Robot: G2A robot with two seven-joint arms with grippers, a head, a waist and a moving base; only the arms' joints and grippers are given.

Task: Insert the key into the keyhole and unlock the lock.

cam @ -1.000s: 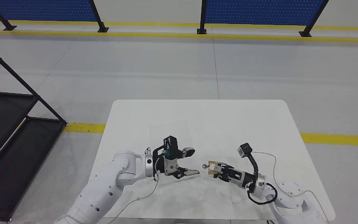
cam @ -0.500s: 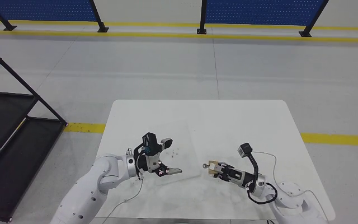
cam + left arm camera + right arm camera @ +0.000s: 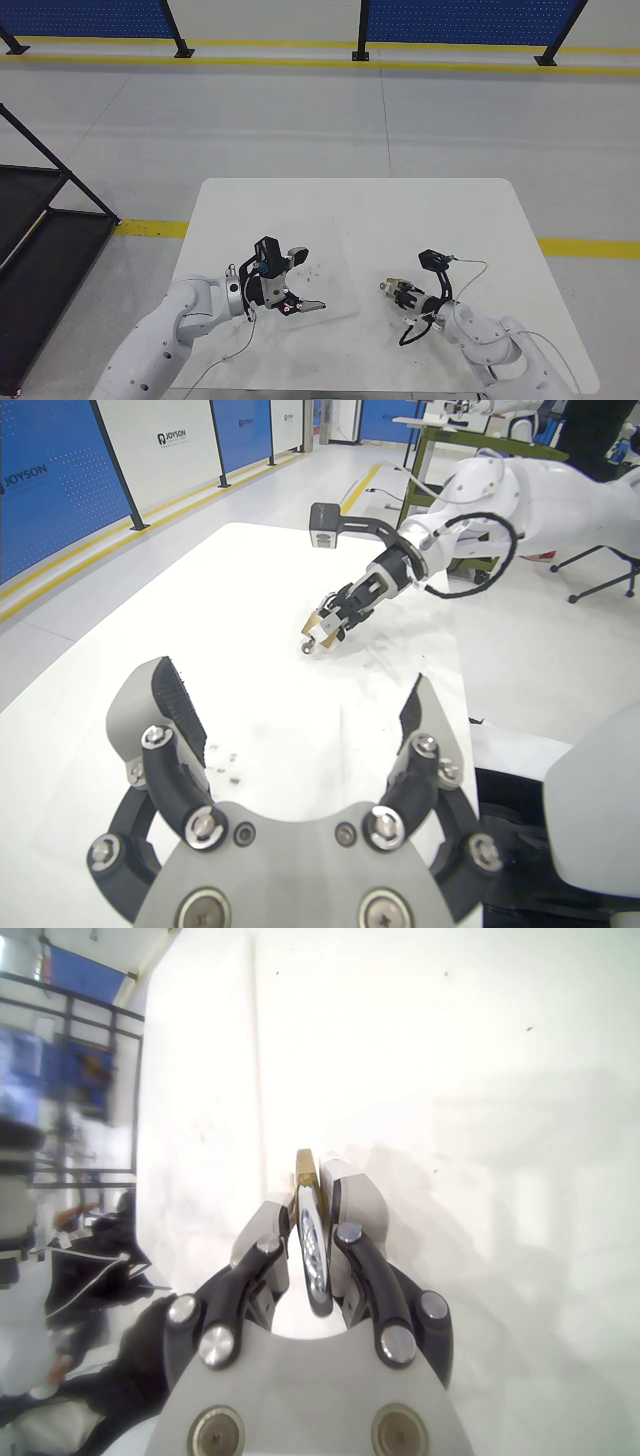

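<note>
My right gripper is shut on a brass padlock, its silver shackle lying back between the fingers. In the left wrist view the padlock hangs just above the white table, with a small key sticking out of its lower end. From above, the padlock sits in the right gripper at the table's front middle. My left gripper is open and holds nothing. In the top view the left gripper stays well apart from the padlock, toward the table's other side.
A few small dark specks lie on the table near my left gripper. A black metal rack stands on the floor beside the table. The table's back half is bare white surface.
My left gripper pulled back from the padlock and has held still since. The right arm turned its wrist and drew the padlock slightly toward its own side.
</note>
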